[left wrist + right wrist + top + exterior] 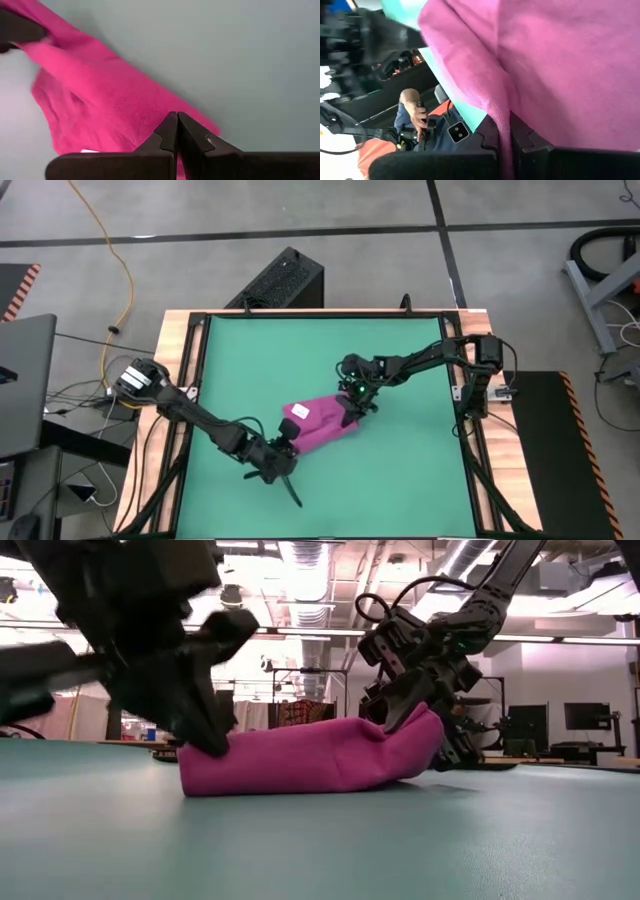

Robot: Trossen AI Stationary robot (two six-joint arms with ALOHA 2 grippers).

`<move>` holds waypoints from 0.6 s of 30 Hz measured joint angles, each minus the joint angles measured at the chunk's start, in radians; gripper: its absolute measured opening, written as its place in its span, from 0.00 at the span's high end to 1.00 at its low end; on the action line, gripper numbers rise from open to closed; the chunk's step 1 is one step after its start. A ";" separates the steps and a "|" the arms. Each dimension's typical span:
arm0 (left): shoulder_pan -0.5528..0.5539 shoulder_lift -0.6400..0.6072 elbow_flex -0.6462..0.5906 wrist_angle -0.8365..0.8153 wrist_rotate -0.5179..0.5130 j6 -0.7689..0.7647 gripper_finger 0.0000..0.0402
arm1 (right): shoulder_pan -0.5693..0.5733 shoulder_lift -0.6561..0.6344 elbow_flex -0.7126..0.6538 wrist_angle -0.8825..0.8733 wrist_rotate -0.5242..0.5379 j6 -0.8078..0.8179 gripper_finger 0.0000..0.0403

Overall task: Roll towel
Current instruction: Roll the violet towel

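The green mat (400,360) covered the whole wooden-framed table (172,340), and beyond it the low view showed a lit workshop with ceiling pipes and monitors. A black box (283,280) stood on the grey floor just past the table's far edge, at about twelve o'clock from the mat's centre.

The towel (318,425), magenta-pink, lay a little toward six o'clock from the mat's middle, bunched into a thick, partly rolled bundle running from roughly eight o'clock to two o'clock. Its small white tag (299,412) faced up near the end closer to my left arm.

My left gripper (290,461) sat at the towel's eight o'clock end, low against the mat. Its fingers (167,132) were pressed together with nothing between them, their tips meeting just over the edge of the cloth.

My right gripper (358,408) was at the towel's two o'clock end. Its fingers were clamped on a fold of the fabric, and that end of the towel (415,735) was lifted off the mat into a raised peak.

Past my right fingers I saw a person's hand (415,112) holding a dark handle.
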 joint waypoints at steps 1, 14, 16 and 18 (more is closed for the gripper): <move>0.004 0.011 0.000 0.000 0.000 0.000 1.00 | -0.002 0.000 0.000 0.007 0.000 0.000 0.95; 0.077 0.047 0.000 -0.034 0.016 -0.029 1.00 | -0.021 0.000 0.000 -0.013 0.083 -0.098 0.86; 0.089 0.045 0.000 -0.046 0.038 -0.040 1.00 | -0.021 0.000 0.000 -0.014 0.109 -0.137 0.83; 0.099 0.045 0.001 -0.060 0.054 -0.046 1.00 | -0.023 0.000 0.000 -0.024 0.139 -0.162 0.80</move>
